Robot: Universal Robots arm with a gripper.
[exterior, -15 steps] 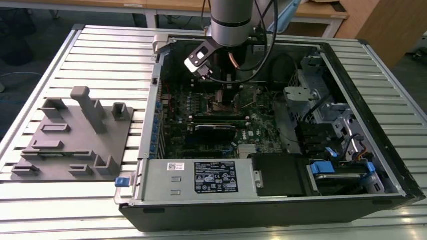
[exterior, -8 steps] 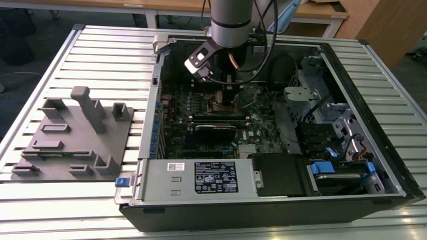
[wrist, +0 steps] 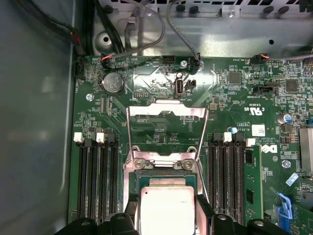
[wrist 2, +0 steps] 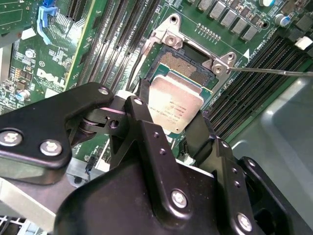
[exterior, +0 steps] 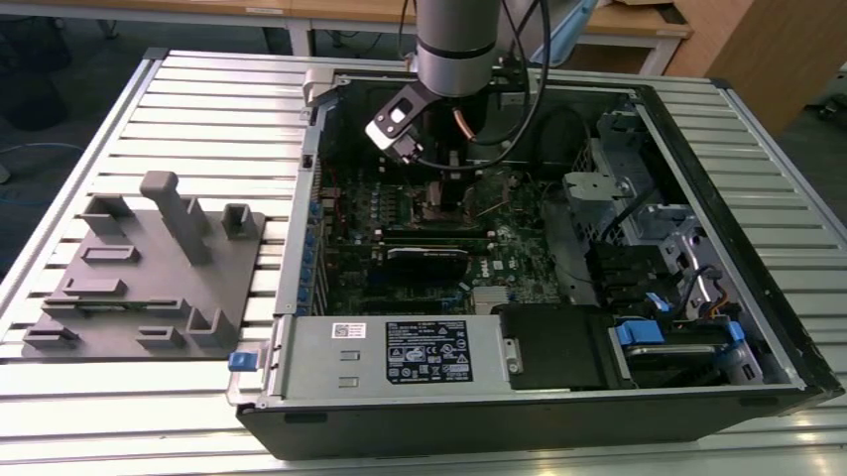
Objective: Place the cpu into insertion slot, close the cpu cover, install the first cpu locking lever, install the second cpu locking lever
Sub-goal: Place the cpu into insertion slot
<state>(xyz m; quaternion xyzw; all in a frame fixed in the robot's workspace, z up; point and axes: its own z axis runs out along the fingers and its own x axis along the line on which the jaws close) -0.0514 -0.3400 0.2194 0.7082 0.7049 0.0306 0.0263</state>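
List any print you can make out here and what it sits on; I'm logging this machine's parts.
Label on the power supply: lines of print and symbols, too small to read.
Top of the cpu: faint marking, too small to read.
Green circuit board: white lettering and a logo, none quotable with confidence.
White sticker on that board: too small to read.

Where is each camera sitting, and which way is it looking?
Exterior view: off the arm, looking down on the open computer on the slatted table; the arm shows.
First wrist view: on the arm, looking down at the green board; the tool's tips show.
Second wrist view: on the arm, close behind the tool, facing the insertion slot.
Both wrist views share the cpu.
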